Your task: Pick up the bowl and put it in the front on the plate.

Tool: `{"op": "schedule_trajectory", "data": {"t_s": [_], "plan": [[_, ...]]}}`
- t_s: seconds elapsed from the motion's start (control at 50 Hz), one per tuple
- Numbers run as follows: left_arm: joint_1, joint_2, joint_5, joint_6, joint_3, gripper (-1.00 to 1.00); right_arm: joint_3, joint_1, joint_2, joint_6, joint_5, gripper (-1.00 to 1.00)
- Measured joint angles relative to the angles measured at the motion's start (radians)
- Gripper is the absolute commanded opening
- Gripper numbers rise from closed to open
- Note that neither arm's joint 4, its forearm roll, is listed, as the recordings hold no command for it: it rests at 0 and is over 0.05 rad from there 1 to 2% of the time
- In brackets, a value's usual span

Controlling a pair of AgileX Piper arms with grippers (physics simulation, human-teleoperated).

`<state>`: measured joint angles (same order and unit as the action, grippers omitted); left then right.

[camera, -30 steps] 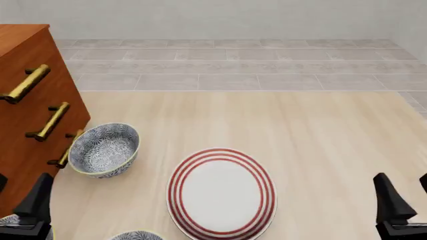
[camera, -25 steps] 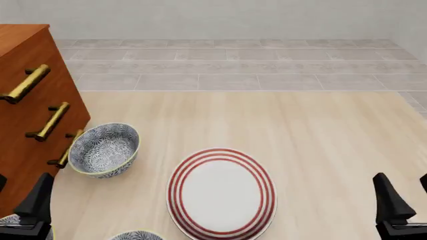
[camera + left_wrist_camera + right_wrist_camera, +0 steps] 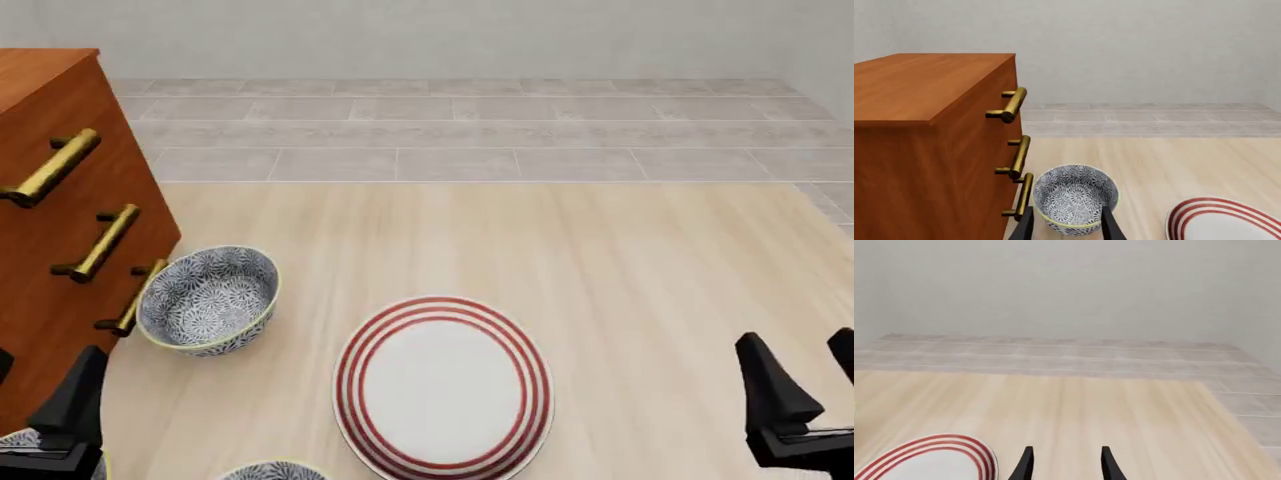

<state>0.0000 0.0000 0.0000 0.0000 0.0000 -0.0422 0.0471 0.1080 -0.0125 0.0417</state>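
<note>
Both hands open, empty; bowl (image 3: 208, 299) sits just ahead of left hand (image 3: 1066, 224).

Bowl (image 3: 208, 298) left of plate (image 3: 443, 387), beside dresser (image 3: 54, 220)

Blue-and-white floral bowl (image 3: 208, 298) with a pale yellow rim, white plate (image 3: 443, 386) ringed in red, pale wood-grain desk (image 3: 641, 270), reddish-brown cabinet (image 3: 54, 200) with brass handles (image 3: 54, 166), grey tiled floor (image 3: 467, 130), black claws.
</note>
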Motion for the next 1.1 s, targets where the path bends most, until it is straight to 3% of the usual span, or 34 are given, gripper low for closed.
{"op": "schedule_trajectory", "data": {"t_s": [0.46, 1.1], "plan": [[0.000, 0.000, 0.000, 0.000, 0.000, 1.00, -0.166, 0.138, 0.433, -0.003, 0.213, 1.00], [0.000, 0.000, 0.000, 0.000, 0.000, 1.00, -0.460, 0.422, 0.907, 0.020, 0.268, 1.00]]}}
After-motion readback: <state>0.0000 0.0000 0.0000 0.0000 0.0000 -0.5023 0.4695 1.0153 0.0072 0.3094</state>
